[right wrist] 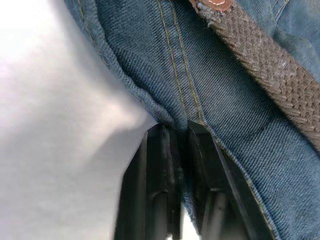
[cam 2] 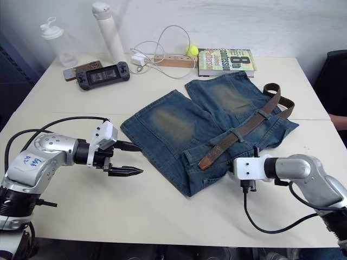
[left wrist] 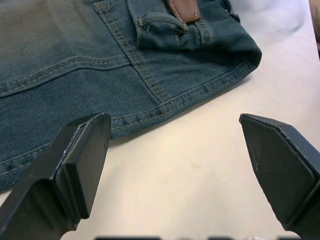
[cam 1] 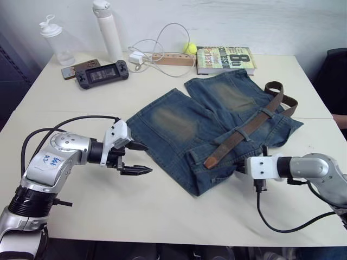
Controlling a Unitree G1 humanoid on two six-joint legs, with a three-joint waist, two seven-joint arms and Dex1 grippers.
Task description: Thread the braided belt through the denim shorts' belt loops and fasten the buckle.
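Pinching denim shorts (cam 1: pixel 179 122) — right tool (right wrist: pixel 176 131); one braided belt (cam 1: pixel 246 132).

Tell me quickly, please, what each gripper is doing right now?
Left gripper: open, empty, beside the blue denim shorts.
Right gripper: shut on the shorts' waistband edge.

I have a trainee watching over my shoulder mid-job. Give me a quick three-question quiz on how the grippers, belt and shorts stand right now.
1. True or false: the left gripper holds the braided belt.
2. What is the right gripper shut on? A) the book B) an edge of the denim shorts C) the white cable
3. Fill in: the belt's leather-tipped end lies on the shorts' ____ .

Key
1. False: its fingers are open over bare table beside the shorts.
2. B: both fingers pinch the denim fold at the waistband edge.
3. Waistband, near the corner by the right gripper.
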